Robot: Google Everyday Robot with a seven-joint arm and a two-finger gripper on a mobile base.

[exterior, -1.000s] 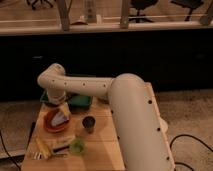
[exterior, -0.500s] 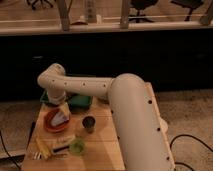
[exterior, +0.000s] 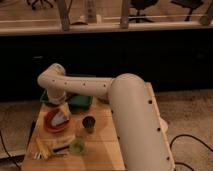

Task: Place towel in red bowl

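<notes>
White arm (exterior: 100,87) reaching left across the view, elbow bent downward, gripper (exterior: 63,108) low at its end

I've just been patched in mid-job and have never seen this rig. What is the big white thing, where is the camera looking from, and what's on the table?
The big white shape is the robot's single arm, reaching from lower right toward upper left over a wooden table. There is only one picture, looking down the arm from behind and above; its exact mount is not on record. The arm's tool is at its far end, above the red bowl. A pale towel sits in or just over that bowl; whether the tool grips it is not visible. Also on the table: a green tray behind the bowl, a dark cup, a small green cup and something yellow near the front left edge.
</notes>
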